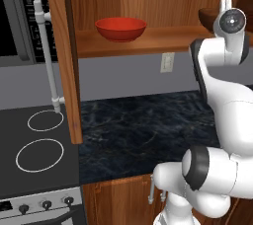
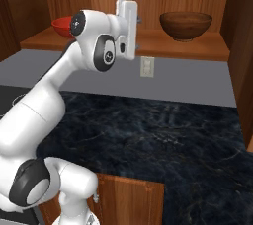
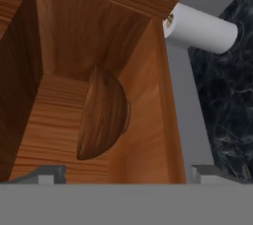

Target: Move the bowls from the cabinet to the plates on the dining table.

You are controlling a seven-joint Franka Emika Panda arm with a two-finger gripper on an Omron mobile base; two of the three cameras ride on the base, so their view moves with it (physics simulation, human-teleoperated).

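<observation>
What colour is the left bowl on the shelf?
Glossy red bowl, clearest in the left base view.

No readable text, label, brand or number appears anywhere. The dark grey microwave control panel at the upper left of the left base view carries rows of pale marks, too small and blurred to make out as words or numbers.

Two bowls sit on the cabinet shelf (well apart): one left, the other right.
</observation>
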